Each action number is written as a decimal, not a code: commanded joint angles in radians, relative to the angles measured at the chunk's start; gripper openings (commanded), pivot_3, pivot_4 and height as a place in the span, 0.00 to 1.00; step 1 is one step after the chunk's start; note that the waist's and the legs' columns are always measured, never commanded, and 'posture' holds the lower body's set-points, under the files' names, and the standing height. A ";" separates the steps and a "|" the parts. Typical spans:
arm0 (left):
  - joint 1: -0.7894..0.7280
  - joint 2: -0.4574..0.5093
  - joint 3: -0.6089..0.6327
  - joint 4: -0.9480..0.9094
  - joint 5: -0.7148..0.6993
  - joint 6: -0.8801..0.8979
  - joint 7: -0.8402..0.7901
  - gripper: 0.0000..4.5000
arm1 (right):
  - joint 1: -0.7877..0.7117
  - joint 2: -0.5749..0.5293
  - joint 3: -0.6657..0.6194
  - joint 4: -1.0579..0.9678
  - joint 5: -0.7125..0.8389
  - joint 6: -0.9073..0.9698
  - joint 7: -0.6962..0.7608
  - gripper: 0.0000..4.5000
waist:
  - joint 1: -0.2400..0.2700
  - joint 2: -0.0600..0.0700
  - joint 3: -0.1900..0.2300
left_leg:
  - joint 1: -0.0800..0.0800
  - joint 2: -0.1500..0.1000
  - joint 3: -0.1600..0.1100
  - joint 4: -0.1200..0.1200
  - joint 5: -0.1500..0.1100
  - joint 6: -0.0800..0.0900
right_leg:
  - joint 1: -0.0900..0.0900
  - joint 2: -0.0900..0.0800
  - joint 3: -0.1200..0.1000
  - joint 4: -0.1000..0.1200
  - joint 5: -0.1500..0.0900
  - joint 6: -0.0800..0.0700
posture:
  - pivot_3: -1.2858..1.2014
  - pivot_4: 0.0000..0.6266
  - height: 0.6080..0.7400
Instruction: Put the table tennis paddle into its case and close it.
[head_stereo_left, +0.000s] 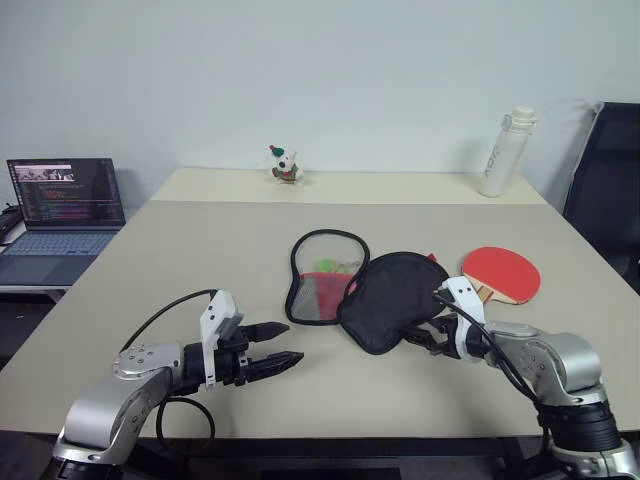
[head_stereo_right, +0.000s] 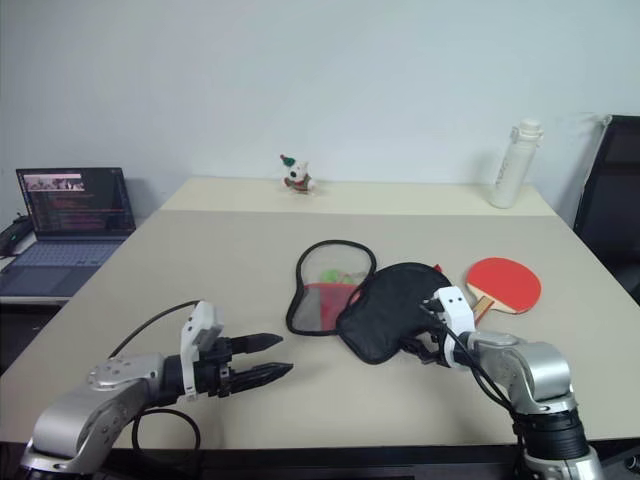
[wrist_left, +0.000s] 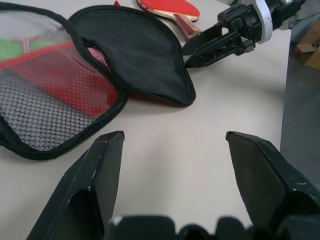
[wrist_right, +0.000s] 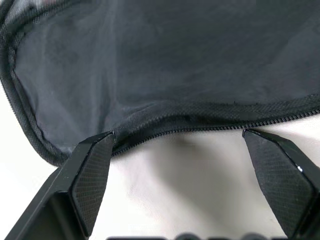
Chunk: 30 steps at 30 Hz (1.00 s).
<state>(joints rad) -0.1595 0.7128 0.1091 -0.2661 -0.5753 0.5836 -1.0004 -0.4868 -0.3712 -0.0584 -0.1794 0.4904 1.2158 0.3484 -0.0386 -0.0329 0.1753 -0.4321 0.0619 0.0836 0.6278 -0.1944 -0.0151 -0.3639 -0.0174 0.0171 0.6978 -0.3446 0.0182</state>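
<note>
One soft paddle-shaped zip case, black fabric flap folded open beside its red mesh-pocketed half, is lying mid-bench with one red-rubber, wooden-handled table tennis paddle just right of it, while the right end effector is reaching spread-fingered at the flap's near edge and the left end effector, spread and empty, is hovering near-left.

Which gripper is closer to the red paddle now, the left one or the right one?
Right. The right gripper sits at the black case flap, just beside the table tennis paddle. The left gripper is across the case, far from the paddle.
</note>
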 joint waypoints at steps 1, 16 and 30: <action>-0.014 0.007 0.027 -0.003 -0.009 -0.021 0.000 0.78 | -0.058 0.066 -0.019 0.017 0.012 -0.037 -0.017 1.00 | -0.001 0.000 0.000 | 0.000 0.000 0.000 0.000 0.000 0.000 | 0.000 0.000 0.000 0.000 0.000 0.000 | 0.52 0.24 1.00; -0.041 0.020 0.017 0.033 0.019 -0.079 -0.015 0.79 | -0.163 0.125 -0.075 0.137 0.067 0.090 -0.006 0.23 | 0.006 0.000 0.000 | -0.003 0.000 0.001 -0.001 0.000 0.000 | -0.004 0.000 0.001 0.000 0.000 0.000 | 0.52 0.24 1.00; -0.068 0.050 0.007 0.018 0.043 -0.086 -0.026 0.79 | -0.297 -0.253 0.215 0.349 0.005 0.001 0.411 0.01 | 0.005 0.000 0.001 | -0.003 -0.001 0.003 -0.002 0.000 0.000 | -0.006 0.000 0.002 -0.001 0.000 0.000 | 0.52 0.24 1.00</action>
<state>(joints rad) -0.2091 0.7463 0.1064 -0.2228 -0.5295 0.5134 -1.0175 -0.7535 -0.6136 0.1375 0.1615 0.5071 1.2544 0.7101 -0.0339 -0.0327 0.1759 -0.4350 0.0614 0.0865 0.6255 -0.1946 -0.0148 -0.3696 -0.0177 0.0193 0.6971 -0.3446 0.0180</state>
